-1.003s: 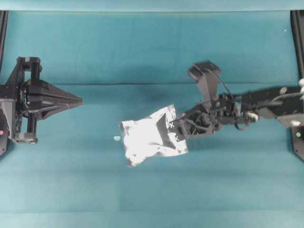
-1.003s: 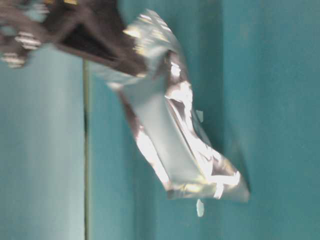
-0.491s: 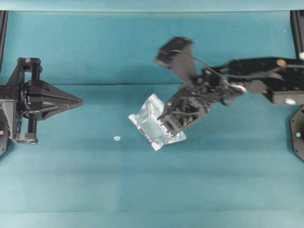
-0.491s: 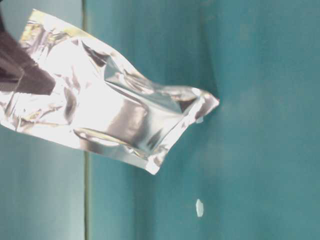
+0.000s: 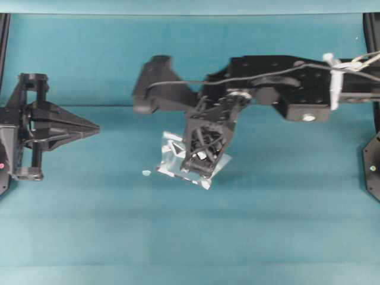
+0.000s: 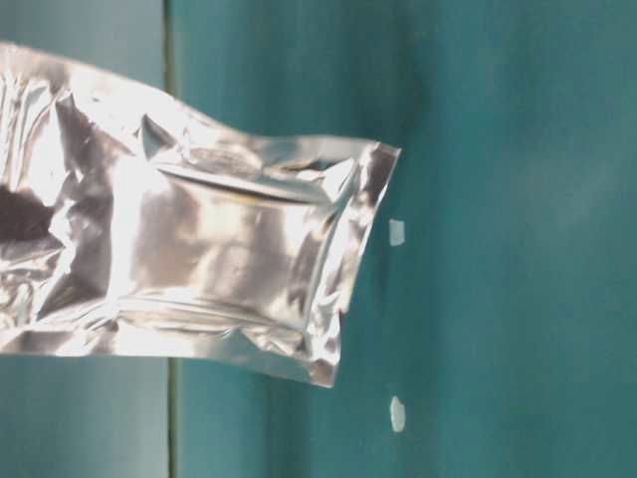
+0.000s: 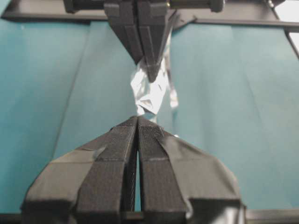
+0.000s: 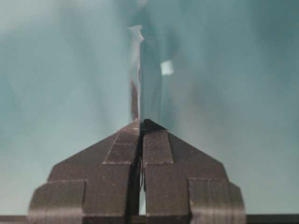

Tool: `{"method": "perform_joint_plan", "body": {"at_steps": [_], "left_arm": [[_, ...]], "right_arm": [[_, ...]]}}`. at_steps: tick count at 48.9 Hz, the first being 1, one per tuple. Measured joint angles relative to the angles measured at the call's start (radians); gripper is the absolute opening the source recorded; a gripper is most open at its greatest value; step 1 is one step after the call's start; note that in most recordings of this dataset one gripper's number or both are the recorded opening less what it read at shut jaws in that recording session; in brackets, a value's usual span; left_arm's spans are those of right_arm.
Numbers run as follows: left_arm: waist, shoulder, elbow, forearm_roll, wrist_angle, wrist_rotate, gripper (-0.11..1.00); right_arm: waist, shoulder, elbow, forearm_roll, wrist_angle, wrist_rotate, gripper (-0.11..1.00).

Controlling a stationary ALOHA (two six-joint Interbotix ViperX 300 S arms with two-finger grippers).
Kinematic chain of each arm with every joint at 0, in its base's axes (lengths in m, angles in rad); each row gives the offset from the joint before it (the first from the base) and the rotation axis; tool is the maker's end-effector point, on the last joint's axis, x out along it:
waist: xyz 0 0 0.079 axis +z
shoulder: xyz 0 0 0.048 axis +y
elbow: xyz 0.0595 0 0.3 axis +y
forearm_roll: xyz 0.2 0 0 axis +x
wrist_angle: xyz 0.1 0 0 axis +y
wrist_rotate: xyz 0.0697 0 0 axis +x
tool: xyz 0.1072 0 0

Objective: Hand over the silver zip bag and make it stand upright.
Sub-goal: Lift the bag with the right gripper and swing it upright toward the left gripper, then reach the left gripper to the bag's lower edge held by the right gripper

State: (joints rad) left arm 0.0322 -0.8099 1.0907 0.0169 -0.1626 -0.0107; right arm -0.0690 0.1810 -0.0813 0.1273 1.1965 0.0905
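The right gripper [image 5: 199, 163] is pinching the crinkled shiny silver foil zip bag [image 5: 172, 155] aloft between closed jaws, while the left gripper [image 5: 95, 126], jaws closed and empty, is waiting well apart, so handover and standing are both pending.

A teal cloth [image 5: 249, 225] covered the whole work surface, creased in long horizontal folds. Dark frame rails [image 5: 373, 35] stood at its left and right edges. Light fell evenly, casting soft shadows.
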Motion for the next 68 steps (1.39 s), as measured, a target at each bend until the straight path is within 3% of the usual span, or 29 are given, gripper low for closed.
{"method": "perform_joint_plan", "body": {"at_steps": [9,23,59,68], "left_arm": [[0.000,-0.035,0.015,-0.002,0.002,0.000,0.01],[0.002,-0.046,0.025,-0.002,0.002,0.000,0.01],[0.002,-0.025,0.028,-0.002,0.003,-0.021,0.01],[0.005,0.020,0.026,-0.002,0.003,-0.075,0.01]], "right_arm": [[0.005,0.031,-0.054,-0.058,0.057,-0.115,0.02],[0.017,0.060,-0.057,-0.072,0.063,-0.235,0.02],[0.041,0.086,-0.015,-0.074,0.032,-0.256,0.02],[0.041,0.086,-0.015,-0.074,0.029,-0.256,0.02]]}}
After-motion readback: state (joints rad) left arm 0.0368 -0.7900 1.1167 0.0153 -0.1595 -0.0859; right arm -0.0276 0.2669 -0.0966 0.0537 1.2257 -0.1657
